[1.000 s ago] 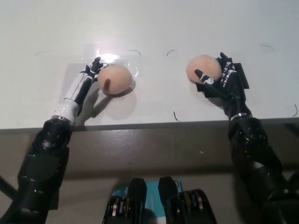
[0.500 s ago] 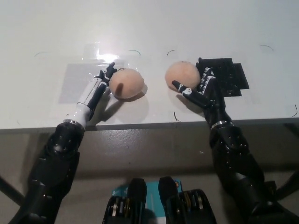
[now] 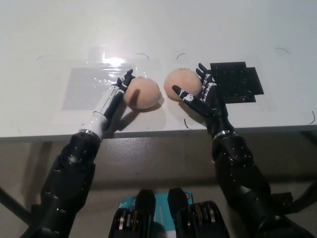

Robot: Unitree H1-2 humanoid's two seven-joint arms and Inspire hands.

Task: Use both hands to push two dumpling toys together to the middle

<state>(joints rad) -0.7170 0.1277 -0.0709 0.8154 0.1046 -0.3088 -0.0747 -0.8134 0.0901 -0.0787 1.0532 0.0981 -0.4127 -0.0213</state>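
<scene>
Table: white top, front edge running across the lower half of the view.
Clear tape patch: at 9 o'clock from the left dumpling toy, glare on its upper edge.
Left hand: white, flat-fingered, holding nothing, pressed against the 9 o'clock side of the left dumpling toy.
Left dumpling toy: tan, rounded, near the table's middle.
Right dumpling toy: tan, rounded, at 2 o'clock from the left one, just beside it; a narrow gap shows between them.
Right hand: black, fingers spread, cupped against the toy's 3 to 5 o'clock side, not clasping it.
Black patch: flat on the table at 3 o'clock from the right hand.
</scene>
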